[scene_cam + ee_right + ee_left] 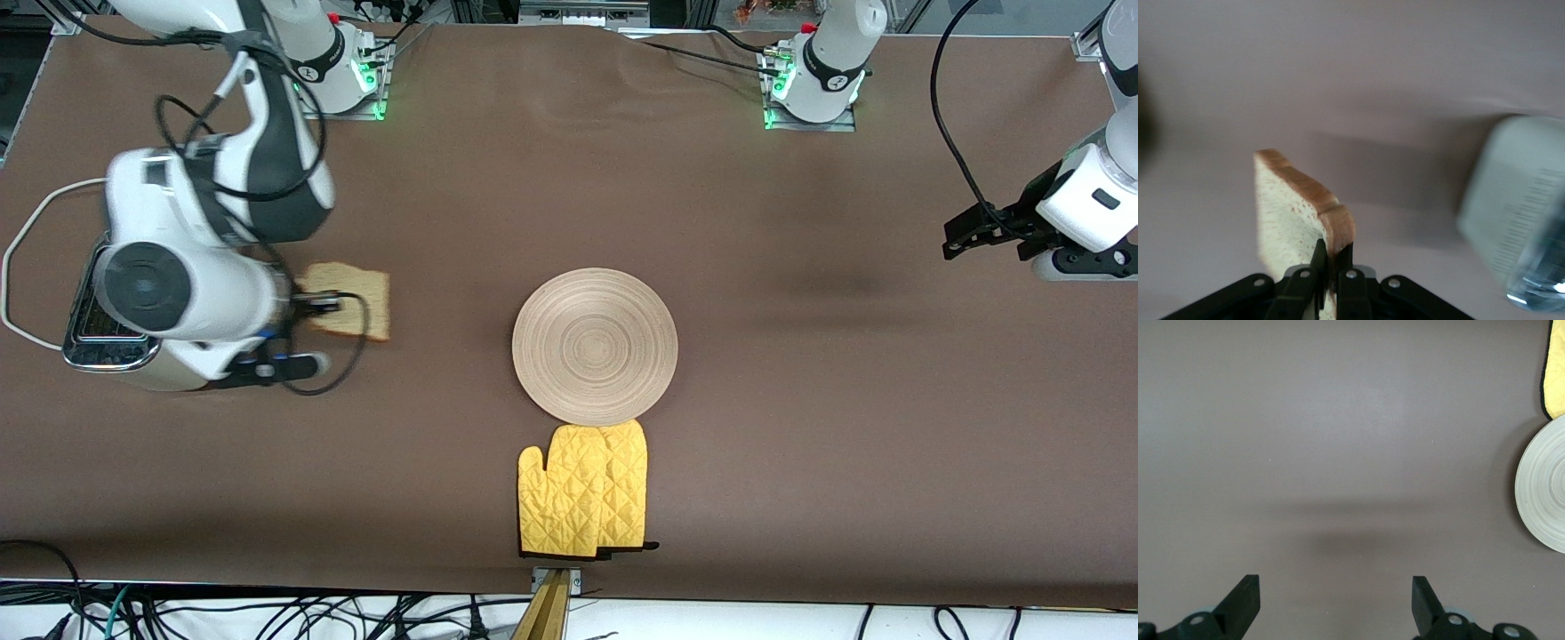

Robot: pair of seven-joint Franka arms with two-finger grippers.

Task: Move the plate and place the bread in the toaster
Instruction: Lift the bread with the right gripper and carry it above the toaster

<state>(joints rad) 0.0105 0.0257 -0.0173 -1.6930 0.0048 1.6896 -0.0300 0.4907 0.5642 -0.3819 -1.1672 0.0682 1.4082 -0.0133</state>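
My right gripper (318, 305) (1335, 257) is shut on one edge of the bread (354, 300) (1286, 213), a pale speckled slice with brown crust, held up in the air beside the toaster (107, 348) (1519, 223). My right wrist covers most of the toaster; its chrome top and slots show under it. The round light-wood plate (594, 347) (1546, 495) lies flat at the table's middle. At the left arm's end my left gripper (953, 240) (1335, 600) waits open over bare table, nothing between its fingers.
Two yellow quilted oven mitts (582, 498) (1557, 367) lie stacked just nearer the front camera than the plate, touching its rim. The toaster's white cord (18, 267) loops toward the table edge at the right arm's end. A brown cloth (800, 427) covers the table.
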